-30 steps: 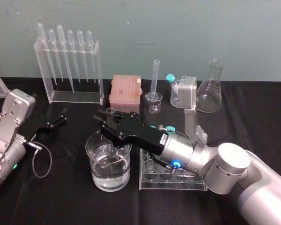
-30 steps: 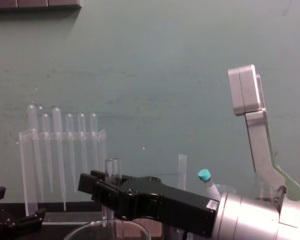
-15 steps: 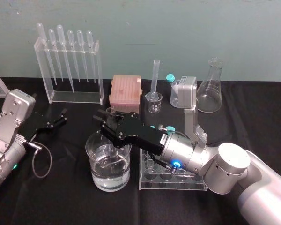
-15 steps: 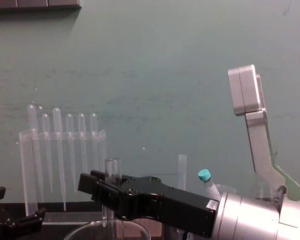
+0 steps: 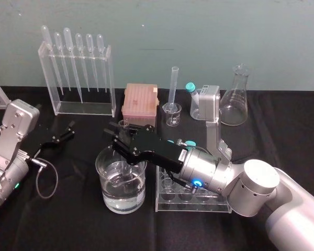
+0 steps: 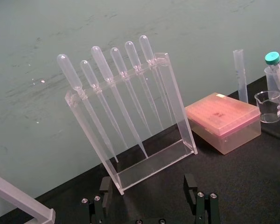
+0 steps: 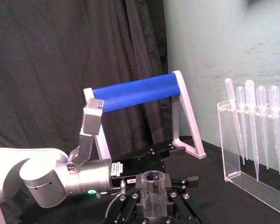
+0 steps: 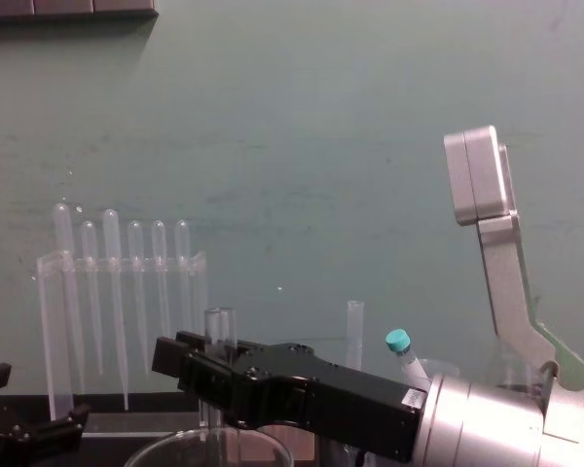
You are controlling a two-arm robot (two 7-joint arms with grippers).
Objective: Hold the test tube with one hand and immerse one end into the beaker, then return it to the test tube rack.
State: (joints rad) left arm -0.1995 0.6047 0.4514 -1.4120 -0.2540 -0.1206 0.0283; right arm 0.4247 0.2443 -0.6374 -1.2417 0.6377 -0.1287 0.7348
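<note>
Glass beaker, wide, holds end of long clear test tube clenched in right jaws | left jaws released, parked left | risk: sideways lift knocks tube on rim

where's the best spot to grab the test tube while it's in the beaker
Take the test tube on its upper wall just below the open mouth, coming in level from the side so the fingers close across it. It stands upright with its lower end inside the beaker, so only the top is free. The right gripper holds it there; the left gripper is open, away to the left.
</note>
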